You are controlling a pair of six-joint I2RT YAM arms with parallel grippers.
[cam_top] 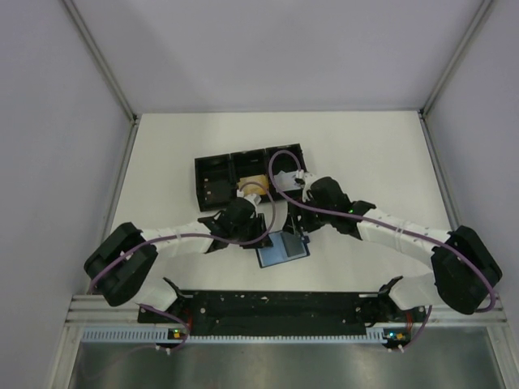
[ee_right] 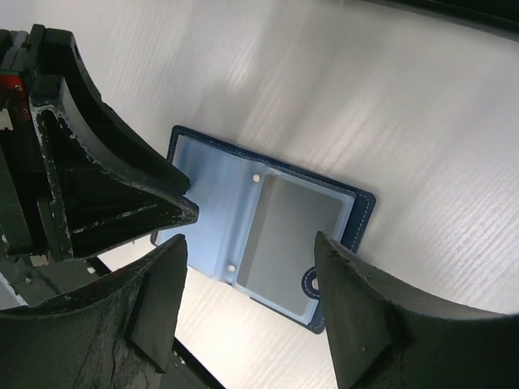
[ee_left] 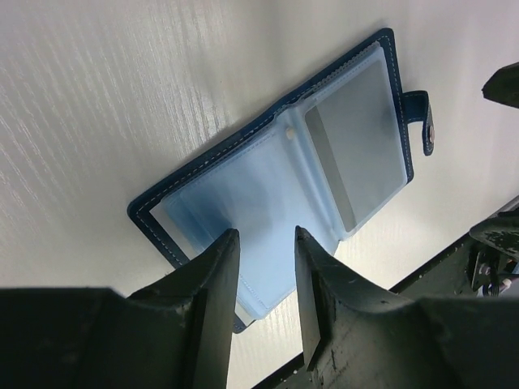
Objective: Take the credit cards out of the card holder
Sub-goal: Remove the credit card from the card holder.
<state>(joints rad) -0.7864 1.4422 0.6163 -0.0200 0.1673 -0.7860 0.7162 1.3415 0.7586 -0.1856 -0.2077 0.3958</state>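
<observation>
Slippage threatens: my left jaws, half open and empty, could pinch only sleeve on the card holder, missing the card; right jaws gape empty.

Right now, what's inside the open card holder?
Pale-blue clear sleeves; a grey card sits in the one by the snap tab. Fingers of the left gripper cover part of the other sleeve.

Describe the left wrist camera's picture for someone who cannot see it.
A dark-blue card holder lies open on a white table, its pale-blue pockets facing up, a grey rectangle showing in the right one. The left gripper hangs over its near edge, two black fingers apart.
</observation>
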